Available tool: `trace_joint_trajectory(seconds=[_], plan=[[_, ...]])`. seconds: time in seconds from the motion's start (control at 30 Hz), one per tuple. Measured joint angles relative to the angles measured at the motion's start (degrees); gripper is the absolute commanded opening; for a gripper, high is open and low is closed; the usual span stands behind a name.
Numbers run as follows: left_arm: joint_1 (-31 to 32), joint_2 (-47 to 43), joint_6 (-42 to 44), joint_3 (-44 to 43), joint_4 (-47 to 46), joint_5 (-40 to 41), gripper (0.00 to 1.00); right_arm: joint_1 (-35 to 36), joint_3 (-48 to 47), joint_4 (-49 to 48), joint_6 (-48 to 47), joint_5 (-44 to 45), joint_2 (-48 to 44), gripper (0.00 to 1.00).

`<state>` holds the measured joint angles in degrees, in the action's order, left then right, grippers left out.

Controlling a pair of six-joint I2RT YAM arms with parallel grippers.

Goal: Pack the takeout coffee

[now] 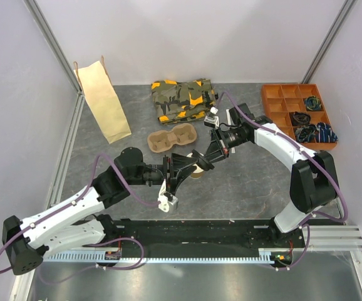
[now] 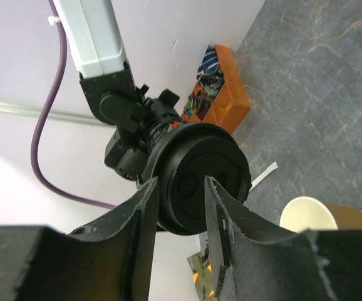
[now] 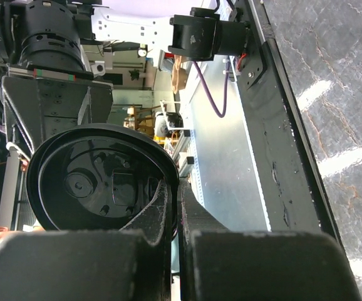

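Two arms were tip to tip over the middle of the worktop (image 1: 250, 182) in the top view: left fingers (image 1: 187, 165) and right fingers (image 1: 206, 157) close together, directly over the tan cup (image 1: 198, 173). Finger state unreadable from up there. Pulp tray (image 1: 171, 139) sat just behind the cup. Paper bag (image 1: 103, 100) back left, camo cloth (image 1: 182, 100) back centre, orange organiser (image 1: 299, 116) back right.

Left wrist view: left fingers (image 2: 144, 226) stood apart with a narrow gap. The black lid (image 2: 200, 169) sat beyond their tips, its face toward the camera and wider than the gap. Couldn't tell whether they touched it. The cup (image 2: 307, 213) was on the worktop to the right, mouth open, pale inside, lid off.

Right wrist view: right fingers (image 3: 159, 210) were pinched almost together on the lid's rim. The lid (image 3: 93, 182) showed its hollow side, clear of the worktop (image 3: 331, 75).
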<state>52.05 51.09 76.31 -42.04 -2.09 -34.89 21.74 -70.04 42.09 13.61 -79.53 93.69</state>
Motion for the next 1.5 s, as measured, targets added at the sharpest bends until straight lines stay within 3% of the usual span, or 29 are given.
trace_joint_trajectory(seconds=[0.5, 0.77, 0.83, 1.0, 1.07, 1.1, 1.17, 1.2, 1.23, 1.43, 1.5], plan=[[1.6, 1.7, 0.1, 0.0, -3.1, 4.8, 0.29, 0.9, 0.7, -0.5, 1.7, -0.7, 0.0, 0.0], [2.1, 1.8, 1.6, 0.2, -3.2, 5.3, 0.13, 1.2, 1.2, -1.0, 2.1, -0.8, 0.0, 0.0], [2.2, 1.8, 2.0, 0.2, -3.2, 5.4, 0.03, 1.2, 1.4, -1.3, 2.2, -0.8, 0.0, 0.0], [2.4, 1.8, 2.4, 0.2, -2.9, 6.0, 0.02, 1.2, 1.9, -1.9, 2.8, -0.7, 0.0, 0.01], [2.4, 1.8, 2.4, 0.2, -2.7, 6.2, 0.02, 1.2, 2.1, -2.4, 3.2, -0.6, 0.0, 0.08], [2.4, 1.8, 2.4, 0.2, -2.7, 6.3, 0.02, 1.2, 2.1, -2.4, 3.2, -0.6, 0.0, 0.24], [2.4, 1.7, 2.4, 0.2, -2.5, 6.4, 0.02, 1.2, 2.1, -2.7, 3.7, -0.5, 0.0, 0.45], [2.4, 1.7, 2.4, 0.2, -2.4, 6.4, 0.02, 1.2, 2.2, -2.8, 4.1, -0.3, 0.0, 0.63], [2.4, 1.6, 2.5, 0.2, -2.8, 6.5, 0.02, 1.2, 2.3, -3.3, 4.0, 0.4, 0.0, 0.71], [2.6, 0.4, 0.9, 0.0, -2.0, 7.3, 0.02, 0.8, 2.3, -4.3, 4.0, 2.6, 0.0, 0.98], [2.6, 0.3, -1.1, -0.9, -0.5, 7.8, 0.02, -0.3, 1.3, -3.9, 3.7, 3.2, 0.0, 0.98]])
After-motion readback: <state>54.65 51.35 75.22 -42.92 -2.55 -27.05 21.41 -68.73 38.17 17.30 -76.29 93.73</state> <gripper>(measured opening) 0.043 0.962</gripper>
